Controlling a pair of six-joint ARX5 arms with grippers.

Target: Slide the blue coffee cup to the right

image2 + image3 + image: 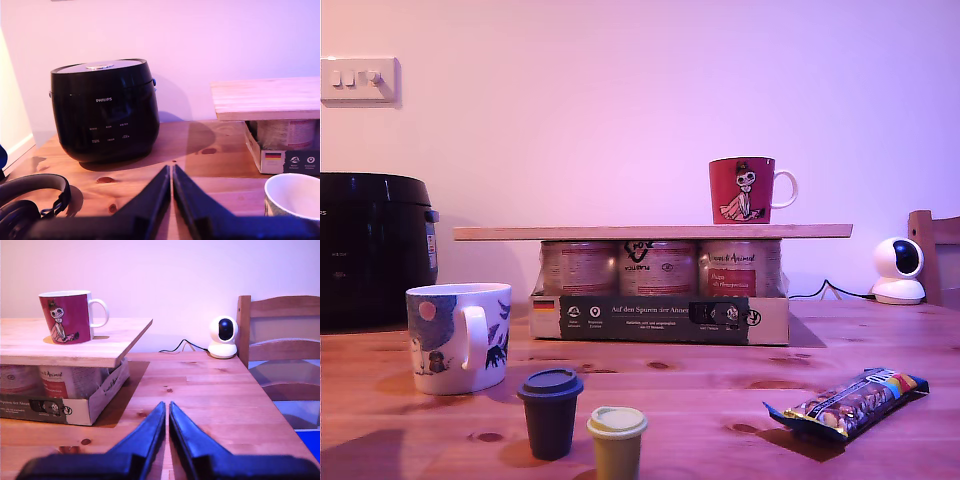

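The blue coffee cup [458,337] stands upright on the wooden table [720,385], handle facing the camera in the exterior view. Landmark: the cardboard tray [660,318] of cans. The cup is near the tray, off its end at the exterior view's left and slightly nearer the camera, not touching it. In the first wrist view only the cup's white rim and interior [295,195] show.

My first gripper [171,172] has its jaws pressed together, tips almost touching, with nothing between them. It hangs over bare table, apart from the cup. My second gripper [166,407] is likewise pressed together and holds nothing. Neither gripper appears in the exterior view.

A wooden board [653,231] lies flat on the cans in the tray. The red mug [748,190] stands on the board. The black rice cooker [372,248] sits beyond the cup from the tray. 2 small lidded cups stand in front of the tray: 1 dark [550,412], 1 pale yellow [617,441], just beside each other. A snack packet [848,402] lies in front of the tray's other end. A white camera [898,270] sits past that end.
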